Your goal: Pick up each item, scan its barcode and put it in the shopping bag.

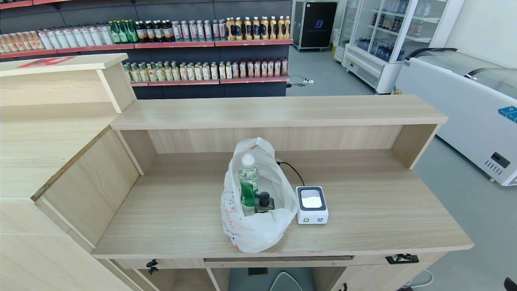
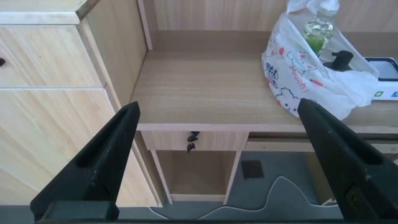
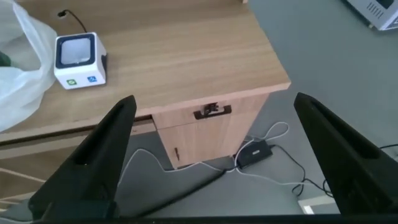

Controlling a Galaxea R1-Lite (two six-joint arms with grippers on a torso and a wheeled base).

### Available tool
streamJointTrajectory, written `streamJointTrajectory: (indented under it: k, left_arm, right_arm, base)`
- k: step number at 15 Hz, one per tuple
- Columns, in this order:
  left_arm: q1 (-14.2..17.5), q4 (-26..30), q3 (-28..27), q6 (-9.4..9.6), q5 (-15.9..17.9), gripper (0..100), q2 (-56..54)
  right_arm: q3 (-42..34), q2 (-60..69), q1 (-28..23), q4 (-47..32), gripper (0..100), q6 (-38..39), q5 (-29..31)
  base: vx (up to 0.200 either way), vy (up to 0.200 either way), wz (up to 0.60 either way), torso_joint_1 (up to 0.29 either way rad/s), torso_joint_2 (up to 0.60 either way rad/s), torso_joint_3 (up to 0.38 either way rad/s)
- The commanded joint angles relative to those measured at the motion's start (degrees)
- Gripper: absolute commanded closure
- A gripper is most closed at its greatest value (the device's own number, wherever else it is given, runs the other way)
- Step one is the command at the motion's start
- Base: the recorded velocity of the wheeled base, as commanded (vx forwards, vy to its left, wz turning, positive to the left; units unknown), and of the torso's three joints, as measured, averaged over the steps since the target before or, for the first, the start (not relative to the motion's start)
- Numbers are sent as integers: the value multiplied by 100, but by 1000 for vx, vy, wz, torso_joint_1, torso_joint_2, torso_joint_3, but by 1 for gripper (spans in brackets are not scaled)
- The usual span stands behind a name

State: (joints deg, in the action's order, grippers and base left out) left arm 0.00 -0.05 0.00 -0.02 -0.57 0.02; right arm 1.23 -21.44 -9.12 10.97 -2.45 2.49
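Fingers of my left gripper are spread wide with nothing between them, hanging low in front of the counter, toward its left end. To their right, near the middle of the counter, the shopping bag slumps with its mouth open upward. Inside it a green bottle stands upright, its white cap near the rim, and a small dark bottle with a black cap sits against its foot. Both goods I can see are bagged, so I judge the job done or nearly so.

The bag is thin and limp and sits close to the near edge. If I rise carelessly and brush its side, I reckon the tall bottle tips and drags the bag off the counter.

Just beside the bag on the right is the scanner, glass facing up, with its cable running off behind the bag. Snagging that cable would pull the scanner askew. Farthest right, my right gripper is likewise splayed and empty, low off the counter's right front corner.
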Motion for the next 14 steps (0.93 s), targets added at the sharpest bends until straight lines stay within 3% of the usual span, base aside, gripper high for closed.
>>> streamJointTrajectory:
  k: [1,14]
  left_arm:
    - [0,-4,0,2,-4,0,-2]
    - [0,5,0,-6,-4,0,-2]
  right_arm:
    - [-123,1591,349,-1124,0,122,15]
    - [-123,1582,367,-1150,0,289,15]
  base:
    - [0,0,0,0,0,0]
    - [0,0,0,0,0,0]
